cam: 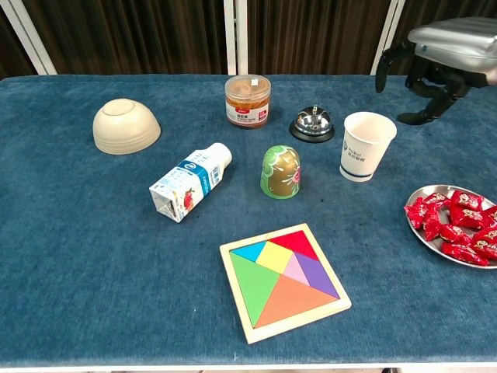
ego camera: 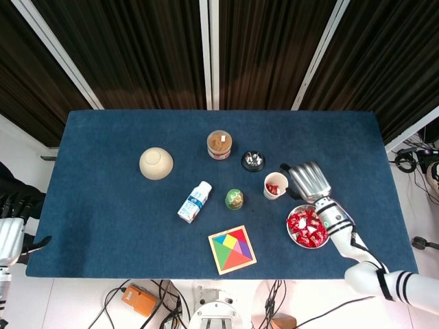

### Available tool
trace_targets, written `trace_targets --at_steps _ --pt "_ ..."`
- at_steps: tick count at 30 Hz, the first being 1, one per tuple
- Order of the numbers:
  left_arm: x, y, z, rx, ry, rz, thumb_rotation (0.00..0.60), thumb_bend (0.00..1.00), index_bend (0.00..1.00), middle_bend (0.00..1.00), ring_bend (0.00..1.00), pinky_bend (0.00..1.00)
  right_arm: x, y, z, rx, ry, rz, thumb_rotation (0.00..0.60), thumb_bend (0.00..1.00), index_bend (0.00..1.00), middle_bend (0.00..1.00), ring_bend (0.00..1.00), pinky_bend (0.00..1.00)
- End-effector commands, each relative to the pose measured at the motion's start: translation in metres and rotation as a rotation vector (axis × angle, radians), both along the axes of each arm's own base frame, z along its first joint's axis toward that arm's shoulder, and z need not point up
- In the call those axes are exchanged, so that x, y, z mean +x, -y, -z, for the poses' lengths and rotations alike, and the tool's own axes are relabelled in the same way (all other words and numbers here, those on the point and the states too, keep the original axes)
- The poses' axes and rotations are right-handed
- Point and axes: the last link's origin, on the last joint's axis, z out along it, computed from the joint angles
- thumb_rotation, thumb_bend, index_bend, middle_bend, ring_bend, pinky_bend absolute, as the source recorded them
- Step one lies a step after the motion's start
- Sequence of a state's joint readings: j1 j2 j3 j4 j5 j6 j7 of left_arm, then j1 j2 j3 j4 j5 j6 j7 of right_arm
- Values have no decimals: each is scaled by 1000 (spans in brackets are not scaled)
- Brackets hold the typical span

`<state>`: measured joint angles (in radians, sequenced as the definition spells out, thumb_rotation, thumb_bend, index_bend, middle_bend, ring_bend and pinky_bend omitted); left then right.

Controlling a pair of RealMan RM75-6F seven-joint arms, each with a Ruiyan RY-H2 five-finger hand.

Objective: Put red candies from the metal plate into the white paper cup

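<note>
The white paper cup (ego camera: pixel 276 186) (cam: pixel 366 146) stands upright right of the table's middle, with red candy visible inside it in the head view. The metal plate (ego camera: pixel 308 227) (cam: pixel 455 226) lies near the front right, heaped with several red candies. My right hand (ego camera: pixel 309 181) (cam: pixel 443 53) hovers just right of the cup and above it, fingers apart and nothing between them. My left hand (ego camera: pixel 9 240) hangs off the table's left edge, low at the frame border; its fingers are hard to read.
A service bell (cam: pixel 312 124) sits behind the cup, and a green painted egg (cam: pixel 280 172) to its left. A lidded snack jar (cam: pixel 248 100), a lying milk carton (cam: pixel 191 181), an upturned bowl (cam: pixel 126 125) and a tangram puzzle (cam: pixel 283 279) fill the rest.
</note>
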<state>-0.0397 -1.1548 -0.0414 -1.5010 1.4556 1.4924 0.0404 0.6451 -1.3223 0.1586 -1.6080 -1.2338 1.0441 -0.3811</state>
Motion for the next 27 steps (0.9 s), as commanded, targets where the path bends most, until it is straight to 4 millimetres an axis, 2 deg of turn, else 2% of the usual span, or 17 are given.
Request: trace_targets --at_steps 1,5,8,15,27 --pt "0 -1 0 -2 -3 2 600 0 227 152 32 0 -26 -38 -15 16 -6 -4 600 408 486 943 1000 1000" --pt "3 -3 -1 2 -5 12 600 0 227 152 32 0 -53 -72 -8 101 -62 14 600 408 490 943 1000 1000" --pt "5 -4 -1 1 -6 19 600 0 227 152 32 0 -67 -85 0 144 -98 39 600 408 490 943 1000 1000" --pt "8 -3 0 -2 -8 23 600 0 227 152 32 0 -79 -89 20 191 -110 90 600 408 493 943 1000 1000" --pt "7 -2 -1 -1 -9 19 600 0 227 152 32 0 -85 -90 33 217 -127 115 600 408 506 943 1000 1000"
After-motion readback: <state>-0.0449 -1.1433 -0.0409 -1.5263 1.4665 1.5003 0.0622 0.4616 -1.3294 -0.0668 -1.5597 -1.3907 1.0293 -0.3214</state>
